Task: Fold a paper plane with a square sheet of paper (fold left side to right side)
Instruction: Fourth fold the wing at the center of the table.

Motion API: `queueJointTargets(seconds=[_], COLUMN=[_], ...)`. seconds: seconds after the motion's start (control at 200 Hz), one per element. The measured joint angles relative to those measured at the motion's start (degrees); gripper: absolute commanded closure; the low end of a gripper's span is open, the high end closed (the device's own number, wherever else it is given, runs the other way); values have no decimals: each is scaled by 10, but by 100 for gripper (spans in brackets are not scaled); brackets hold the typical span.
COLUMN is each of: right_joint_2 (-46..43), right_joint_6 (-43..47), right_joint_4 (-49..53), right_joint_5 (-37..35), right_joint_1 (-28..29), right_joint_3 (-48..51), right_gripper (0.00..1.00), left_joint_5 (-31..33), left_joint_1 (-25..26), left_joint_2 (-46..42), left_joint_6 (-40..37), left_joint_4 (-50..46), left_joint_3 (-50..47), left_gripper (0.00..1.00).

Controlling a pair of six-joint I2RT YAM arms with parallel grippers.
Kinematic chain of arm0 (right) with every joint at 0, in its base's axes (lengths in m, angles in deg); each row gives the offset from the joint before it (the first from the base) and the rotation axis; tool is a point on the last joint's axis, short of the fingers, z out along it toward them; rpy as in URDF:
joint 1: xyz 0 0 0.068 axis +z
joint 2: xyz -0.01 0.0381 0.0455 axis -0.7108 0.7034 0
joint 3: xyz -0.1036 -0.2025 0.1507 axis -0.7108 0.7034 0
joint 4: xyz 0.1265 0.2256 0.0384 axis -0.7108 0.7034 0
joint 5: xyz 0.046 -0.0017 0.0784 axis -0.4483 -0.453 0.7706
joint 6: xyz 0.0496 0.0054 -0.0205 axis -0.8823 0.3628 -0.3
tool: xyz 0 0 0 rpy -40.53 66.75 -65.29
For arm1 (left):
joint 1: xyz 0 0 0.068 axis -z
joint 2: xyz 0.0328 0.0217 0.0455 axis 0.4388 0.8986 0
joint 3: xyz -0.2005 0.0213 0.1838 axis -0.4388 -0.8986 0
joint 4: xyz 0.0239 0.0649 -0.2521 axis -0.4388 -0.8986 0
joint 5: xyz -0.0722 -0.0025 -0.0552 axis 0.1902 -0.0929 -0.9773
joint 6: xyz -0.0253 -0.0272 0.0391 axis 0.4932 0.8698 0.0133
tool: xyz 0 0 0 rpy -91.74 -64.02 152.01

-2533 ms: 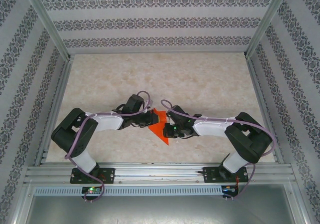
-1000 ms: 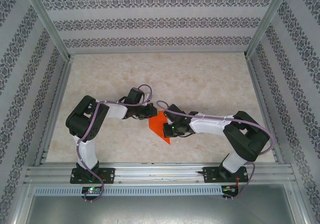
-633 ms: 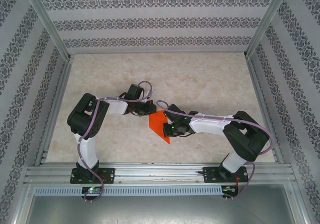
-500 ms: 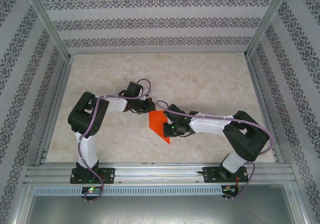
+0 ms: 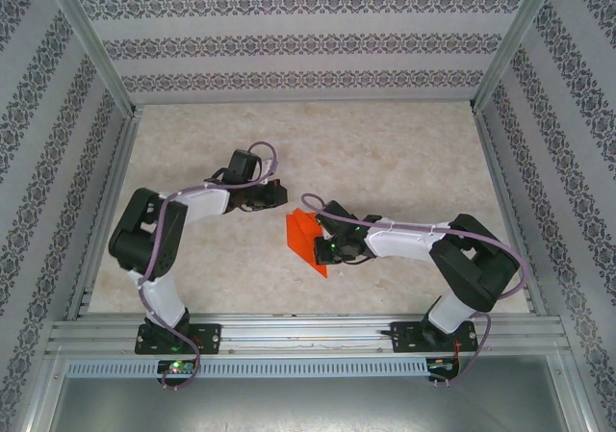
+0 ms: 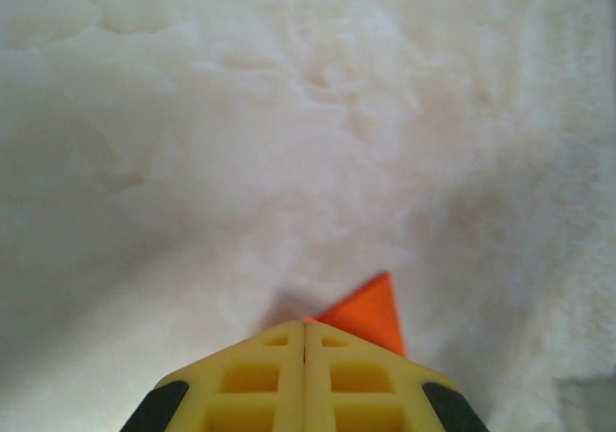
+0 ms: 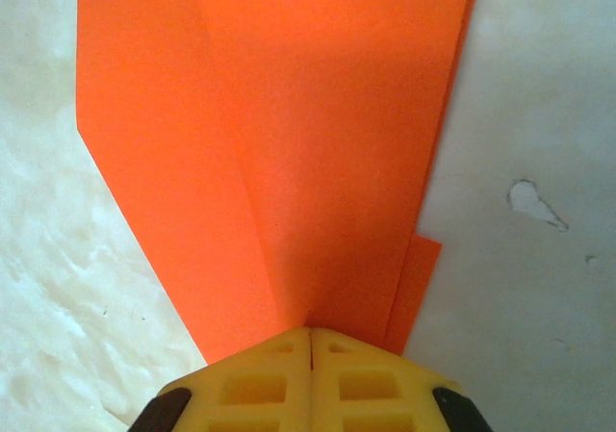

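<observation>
The paper point(image 5: 306, 242) is lying near the middle of the worktop point(image 5: 404, 153), folded down into a narrow pointed shape. Its long axis is running from about 11 o'clock to 5 o'clock, and the sharp tip is pointing toward 5 o'clock, at the near edge. In the right wrist view the paper point(image 7: 289, 134) is showing a long crease and overlapping layers.

What has just changed is the left claw point(image 5: 277, 197). A couple of seconds ago it was sitting on the paper's far end, and now it is backing off toward 10 o'clock and standing clear of the sheet. It is closed tight and carrying nothing, with an orange corner point(image 6: 371, 312) peeking out just past its tip point(image 6: 305, 328). To me that means the left claw is not pressing this fold right now.

The right claw point(image 5: 320, 239) is staying put at the paper's 3 o'clock side. It is also fully closed point(image 7: 310, 334), and it is bearing down on the sheet rather than pinching it, as far as I can tell.
</observation>
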Motion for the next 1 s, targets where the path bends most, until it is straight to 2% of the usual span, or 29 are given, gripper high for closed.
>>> queueJointTargets(seconds=[0.14, 0.385, 0.729, 0.999], right_joint_2=[-3, -4, -4, -6], right_joint_6=[0, 0, -1, -1], right_joint_4=[-7, -10, -10, -10], right_joint_5=[1, 1, 7, 17], right_joint_1=[-1, -1, -5, -9], right_joint_3=[5, 7, 7, 7], right_gripper=[100, 100, 100, 100], left_joint_5=[-35, -89, -66, -52], left_joint_1=[11, 76, 82, 82], left_joint_2=[-48, -1, 70, 81], left_joint_6=[18, 48, 50, 46], left_joint_4=[30, 63, 60, 52], left_joint_3=[-37, -41, -29, -21], left_gripper=[100, 100, 100, 100])
